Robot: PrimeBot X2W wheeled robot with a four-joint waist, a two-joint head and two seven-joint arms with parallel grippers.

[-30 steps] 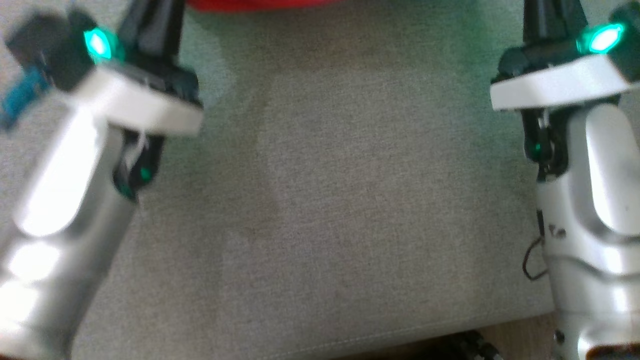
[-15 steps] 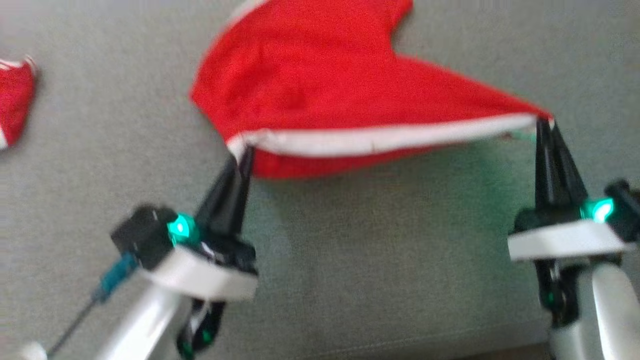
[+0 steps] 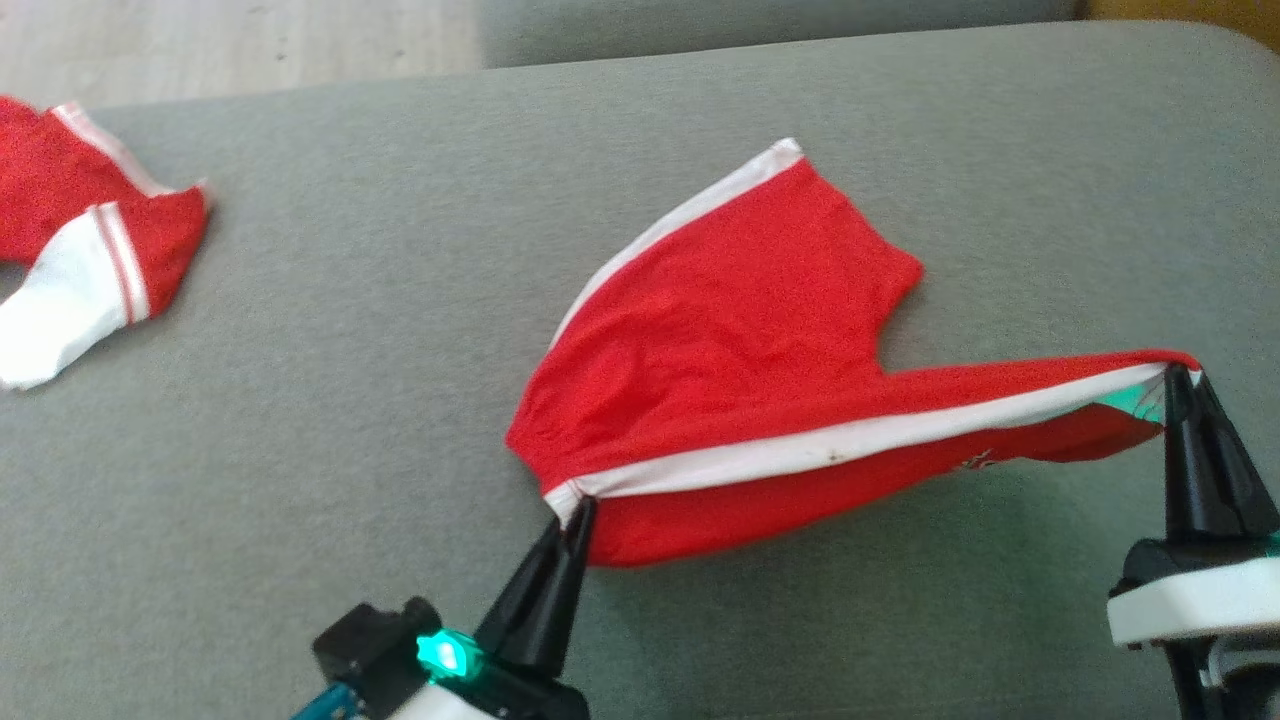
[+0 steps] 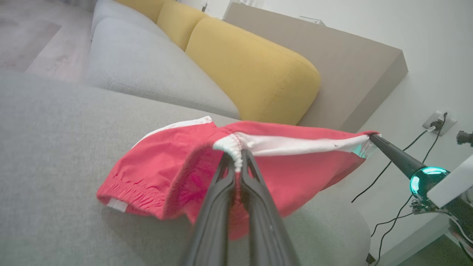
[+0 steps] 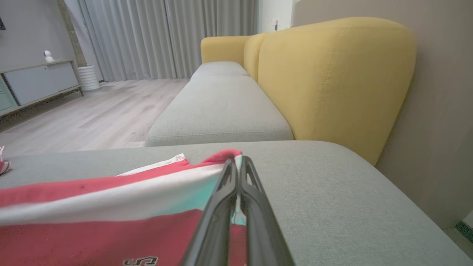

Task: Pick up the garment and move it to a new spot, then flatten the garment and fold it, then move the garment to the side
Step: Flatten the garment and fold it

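Sharing the sofa seat [image 3: 350,420] with another red cloth [image 3: 155,240] well off left; garment [image 3: 740,330] stretched left-right, side stripe pinched tight in left tool [image 3: 572,510] and right tool [image 3: 1178,376], legs pointing right.

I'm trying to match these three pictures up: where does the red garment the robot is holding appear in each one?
Head view: the red garment lies centre-right on the grey cushion, its near edge raised.
Left wrist view: centre, hanging from the left end effector.
Right wrist view: lower left, running up to the right end effector.
Shared landmark: the white side stripe, stretched between both end effectors.
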